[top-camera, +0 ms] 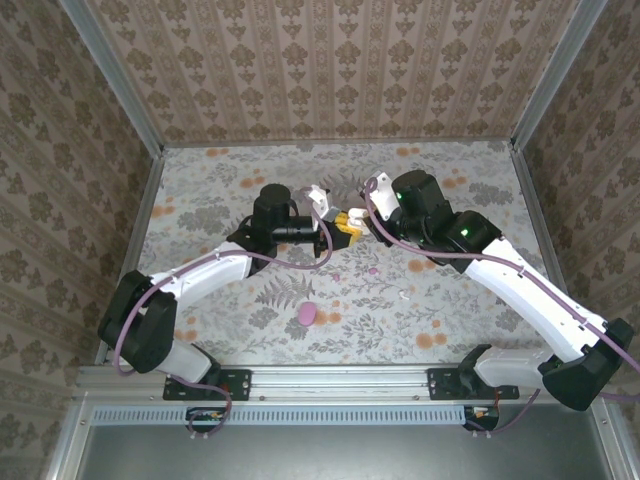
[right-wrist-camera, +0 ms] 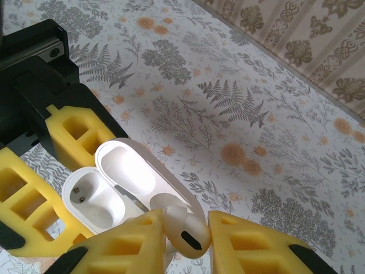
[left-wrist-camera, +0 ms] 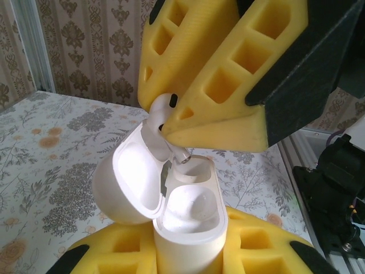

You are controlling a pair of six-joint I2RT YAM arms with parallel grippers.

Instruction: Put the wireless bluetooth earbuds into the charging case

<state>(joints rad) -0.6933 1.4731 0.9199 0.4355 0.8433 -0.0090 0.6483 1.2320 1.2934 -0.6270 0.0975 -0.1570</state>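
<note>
A white charging case (left-wrist-camera: 188,240) stands upright between the yellow pads of my left gripper (left-wrist-camera: 188,254), which is shut on it. Its lid (left-wrist-camera: 128,182) is swung open to the left. My right gripper (right-wrist-camera: 187,237) is shut on a white earbud (right-wrist-camera: 185,228), held head up just above the case. The bud's metal stem tip (left-wrist-camera: 183,155) sits at the rim of the far socket; the near socket is empty. From above, both grippers (top-camera: 340,228) (top-camera: 365,222) meet at mid-table. Two tiny pink earbuds (top-camera: 372,270) and one white earbud (top-camera: 403,293) lie on the table.
A pink case (top-camera: 307,314) lies on the flowered tabletop (top-camera: 200,190) nearer the front edge. Patterned walls close in the back and both sides. A metal rail (top-camera: 330,378) runs along the near edge by the arm bases.
</note>
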